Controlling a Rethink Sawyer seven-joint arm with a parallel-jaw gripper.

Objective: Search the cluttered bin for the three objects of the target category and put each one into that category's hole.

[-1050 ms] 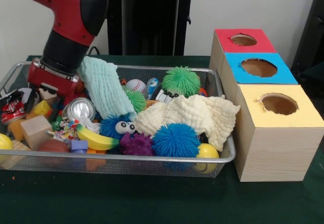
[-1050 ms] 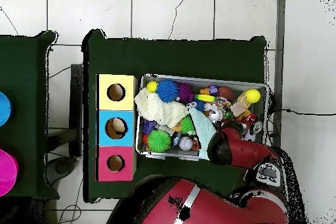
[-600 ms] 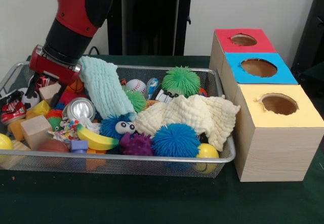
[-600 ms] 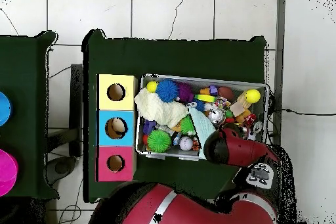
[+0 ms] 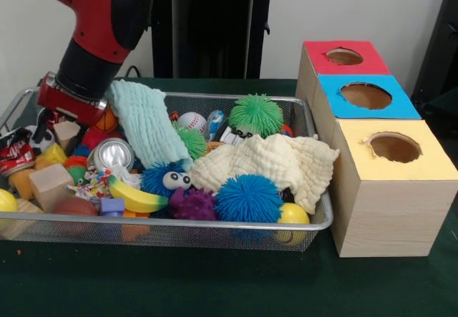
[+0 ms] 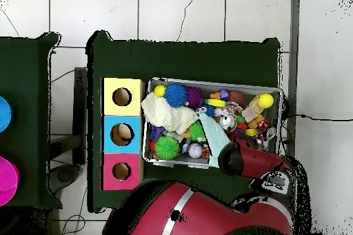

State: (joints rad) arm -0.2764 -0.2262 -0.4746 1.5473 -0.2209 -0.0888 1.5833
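My gripper (image 5: 66, 127) hangs over the left end of the wire bin (image 5: 215, 224), just above the clutter. It looks open by a small tan wooden block (image 5: 67, 132). A larger wooden cube (image 5: 50, 184), a silver can (image 5: 114, 154) and a banana (image 5: 136, 197) lie below and to its right. Three hole boxes stand right of the bin: red (image 5: 315, 49), blue (image 5: 329, 88), yellow (image 5: 429, 163). In the overhead view the red arm (image 6: 251, 160) covers the bin's lower right corner and hides the gripper.
A teal cloth (image 5: 147, 124) is draped right beside the gripper. A cream cloth (image 5: 268, 163) covers the bin's right half. Green (image 5: 256, 114), blue (image 5: 248, 197) and purple (image 5: 195, 205) spiky balls, a baseball (image 5: 192, 122) and a yellow ball (image 5: 293, 214) fill the bin.
The gripper has shifted slightly toward the bin's far side; the arm's elbow has swung above it.
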